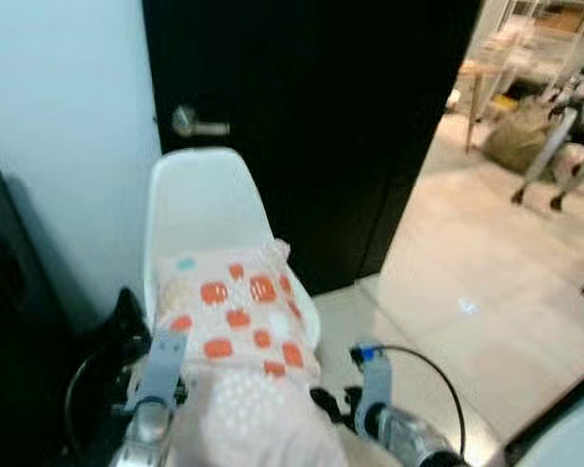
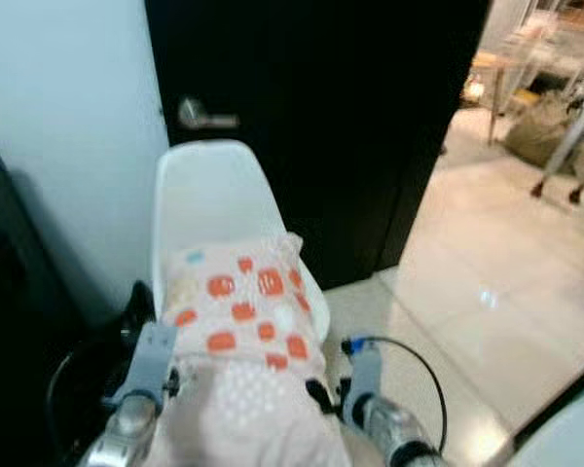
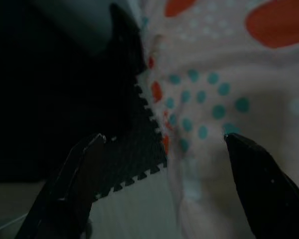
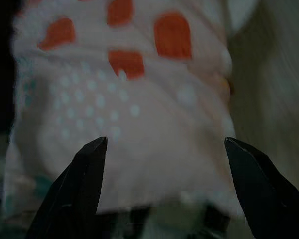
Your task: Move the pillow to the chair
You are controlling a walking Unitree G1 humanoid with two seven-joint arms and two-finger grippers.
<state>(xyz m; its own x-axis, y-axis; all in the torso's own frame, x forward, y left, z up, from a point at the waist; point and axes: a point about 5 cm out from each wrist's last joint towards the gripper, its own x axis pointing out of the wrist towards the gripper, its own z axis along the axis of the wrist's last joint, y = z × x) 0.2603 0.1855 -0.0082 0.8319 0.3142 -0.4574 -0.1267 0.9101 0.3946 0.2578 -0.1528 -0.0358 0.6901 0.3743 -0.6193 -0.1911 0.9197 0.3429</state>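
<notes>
A pink pillow (image 1: pixel 238 326) with orange patches and white dots lies on the seat of a white shell chair (image 1: pixel 200 199), its near end hanging toward me over the seat's front edge. My left gripper (image 3: pixel 164 137) is open at the pillow's left side, with the fabric (image 3: pixel 224 89) reaching in between its fingers. On the pillow's right side my right gripper (image 4: pixel 164 142) is open, and the pillow's near end (image 4: pixel 124 114) lies just ahead of its fingertips. Both wrists (image 1: pixel 161 365) (image 1: pixel 375 384) flank the pillow at the bottom of the head views.
A black door (image 1: pixel 321 117) with a metal handle (image 1: pixel 197 123) stands right behind the chair, against a pale wall. A dark piece of furniture (image 1: pixel 10 321) and a black object (image 1: pixel 107 360) crowd the chair's left. Tiled floor (image 1: pixel 487 282) opens to the right toward distant furniture legs (image 1: pixel 550 146).
</notes>
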